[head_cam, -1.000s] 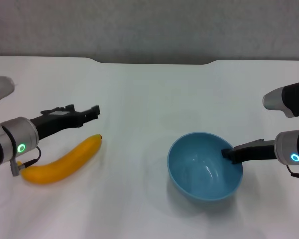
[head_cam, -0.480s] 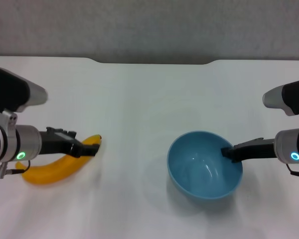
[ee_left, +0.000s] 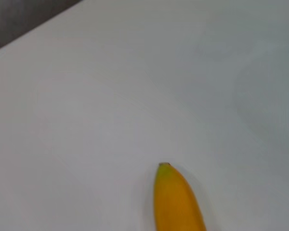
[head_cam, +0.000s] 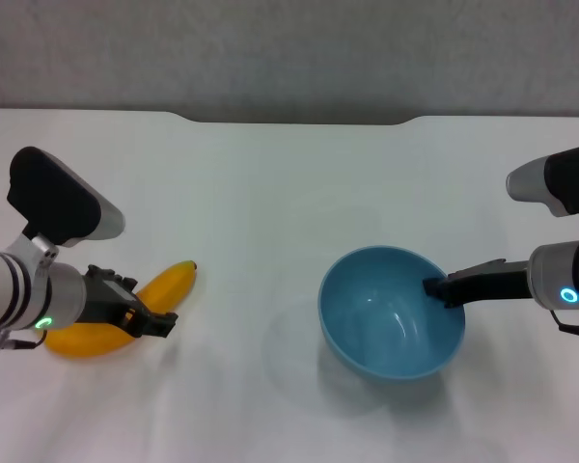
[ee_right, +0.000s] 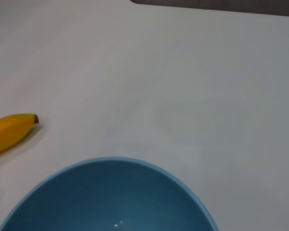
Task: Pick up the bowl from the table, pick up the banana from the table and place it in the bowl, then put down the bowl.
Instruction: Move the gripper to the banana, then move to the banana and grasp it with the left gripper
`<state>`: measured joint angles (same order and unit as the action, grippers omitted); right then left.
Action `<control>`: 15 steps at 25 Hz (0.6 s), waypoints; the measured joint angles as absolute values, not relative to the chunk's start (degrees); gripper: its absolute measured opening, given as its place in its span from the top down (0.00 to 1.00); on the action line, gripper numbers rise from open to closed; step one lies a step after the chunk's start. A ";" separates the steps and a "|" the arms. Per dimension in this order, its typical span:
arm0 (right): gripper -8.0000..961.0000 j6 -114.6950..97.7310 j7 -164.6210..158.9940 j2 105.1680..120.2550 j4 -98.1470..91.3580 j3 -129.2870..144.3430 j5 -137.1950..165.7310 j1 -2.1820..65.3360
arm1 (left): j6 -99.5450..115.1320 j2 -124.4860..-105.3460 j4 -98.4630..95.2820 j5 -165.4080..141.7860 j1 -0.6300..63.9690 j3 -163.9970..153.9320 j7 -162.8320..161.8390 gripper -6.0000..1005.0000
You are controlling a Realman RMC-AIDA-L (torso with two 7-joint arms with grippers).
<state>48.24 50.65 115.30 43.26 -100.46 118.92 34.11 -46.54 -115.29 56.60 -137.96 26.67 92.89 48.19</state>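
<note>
The light-blue bowl [head_cam: 386,323] hangs a little above the white table [head_cam: 270,193] at the right, casting a shadow below it. My right gripper [head_cam: 434,287] is shut on its right rim. In the right wrist view the bowl [ee_right: 111,197] fills the lower part. The yellow banana [head_cam: 179,280] lies on the table at the left, dark tip toward the middle. My left gripper [head_cam: 140,313] is down over its middle, open, jaws straddling it. The banana's tip end shows in the left wrist view [ee_left: 176,202], and the banana [ee_right: 9,131] shows in the right wrist view.
A dark notch [head_cam: 299,118] cuts into the table's far edge. Bare white tabletop lies between the banana and the bowl.
My left gripper has come down and toward me, from beyond the banana onto its middle. The right gripper has raised the bowl slightly and shifted it a little left.
</note>
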 joint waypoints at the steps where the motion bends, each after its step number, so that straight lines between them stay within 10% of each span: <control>1: 0.95 48.37 50.62 115.30 43.43 -100.46 118.91 34.06 | -45.94 -115.40 56.32 -138.01 26.78 92.90 48.29 0.28; 15: 0.96 49.12 50.22 115.31 48.03 -99.67 118.92 31.72 | -43.75 -115.70 49.80 -139.01 29.90 95.09 48.37 0.29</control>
